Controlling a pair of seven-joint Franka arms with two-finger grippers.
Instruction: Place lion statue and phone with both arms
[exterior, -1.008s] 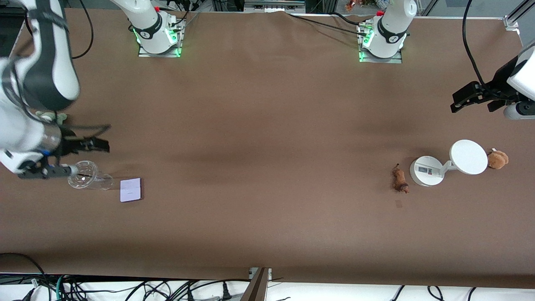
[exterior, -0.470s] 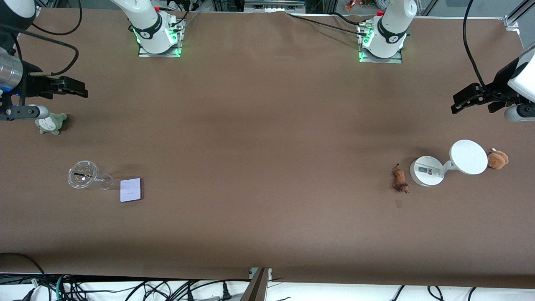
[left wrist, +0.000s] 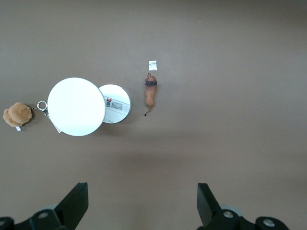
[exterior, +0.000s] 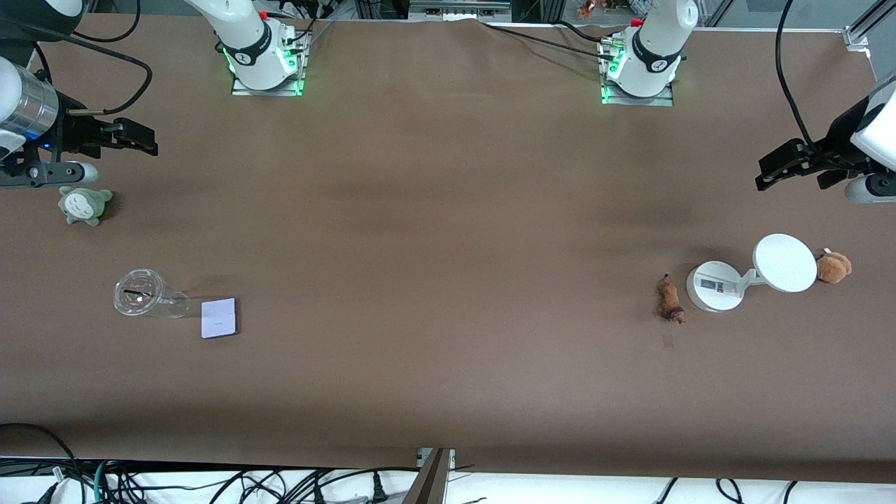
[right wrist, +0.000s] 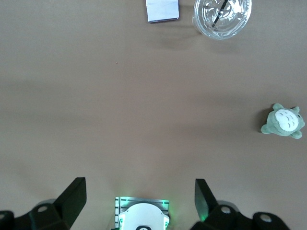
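The lion statue (exterior: 670,301) lies on the brown table beside the white stand, on the side toward the right arm's end; it also shows in the left wrist view (left wrist: 151,93). The phone (exterior: 219,318) lies flat, face up, beside a clear cup; the right wrist view shows it too (right wrist: 162,10). My left gripper (exterior: 766,171) (left wrist: 142,191) is open and empty, high over the table at the left arm's end. My right gripper (exterior: 143,140) (right wrist: 140,189) is open and empty, high over the right arm's end, close to a green plush.
A clear cup (exterior: 143,297) stands upright by the phone. A green plush (exterior: 84,204) sits farther from the front camera than the cup. A white round-based stand with a disc (exterior: 745,276) and a brown plush (exterior: 833,267) sit by the lion. A small paper tag (exterior: 668,341) lies nearby.
My right arm has lifted away from over the cup and swung toward its base side, uncovering the green plush. The left arm, the lion and the phone have not moved.
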